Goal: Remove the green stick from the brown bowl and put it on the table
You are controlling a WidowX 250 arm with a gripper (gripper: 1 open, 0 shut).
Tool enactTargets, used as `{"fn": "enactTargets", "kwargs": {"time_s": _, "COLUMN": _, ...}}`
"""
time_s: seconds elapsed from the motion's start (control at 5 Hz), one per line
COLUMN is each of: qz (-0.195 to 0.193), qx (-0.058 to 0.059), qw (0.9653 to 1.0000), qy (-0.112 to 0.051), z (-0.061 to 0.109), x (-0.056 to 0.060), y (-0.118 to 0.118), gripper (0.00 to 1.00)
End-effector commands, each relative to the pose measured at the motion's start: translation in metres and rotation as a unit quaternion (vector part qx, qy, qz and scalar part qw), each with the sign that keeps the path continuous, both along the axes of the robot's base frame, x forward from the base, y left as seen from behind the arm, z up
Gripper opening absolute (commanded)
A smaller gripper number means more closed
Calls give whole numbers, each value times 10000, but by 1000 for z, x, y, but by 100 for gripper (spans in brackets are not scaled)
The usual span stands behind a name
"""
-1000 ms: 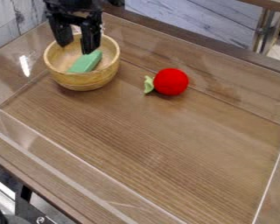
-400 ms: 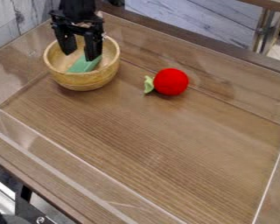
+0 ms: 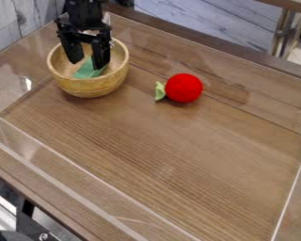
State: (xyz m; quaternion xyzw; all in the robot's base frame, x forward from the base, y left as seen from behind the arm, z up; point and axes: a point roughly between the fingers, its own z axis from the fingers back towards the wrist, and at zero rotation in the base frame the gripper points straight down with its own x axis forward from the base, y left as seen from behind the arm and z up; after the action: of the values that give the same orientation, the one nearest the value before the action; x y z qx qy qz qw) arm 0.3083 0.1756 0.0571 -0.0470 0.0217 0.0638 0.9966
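Your black two-fingered hand (image 3: 86, 55) is wide open over the flat, light green stick (image 3: 84, 70), which lies inside the round tan wooden bowl (image 3: 87, 79). Gripping, lifting out and placing on the brown wood-grain counter (image 3: 179, 151) remain.

Wood-look grey surface (image 3: 27, 19) upper left; pale ledge (image 3: 296, 5) upper right.
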Motion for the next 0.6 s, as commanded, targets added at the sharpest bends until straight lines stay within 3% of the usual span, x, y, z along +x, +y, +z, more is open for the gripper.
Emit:
{"fn": "enactTargets", "kwargs": {"time_s": 0.0, "qz": 24, "qx": 136, "qw": 9994, "qy": -322, "z": 16, "x": 11, "y": 11, "gripper": 100}}
{"fn": "enactTargets", "kwargs": {"time_s": 0.4, "qz": 78, "qx": 70, "qw": 9995, "qy": -311, "z": 7, "x": 15, "y": 16, "gripper": 100}}
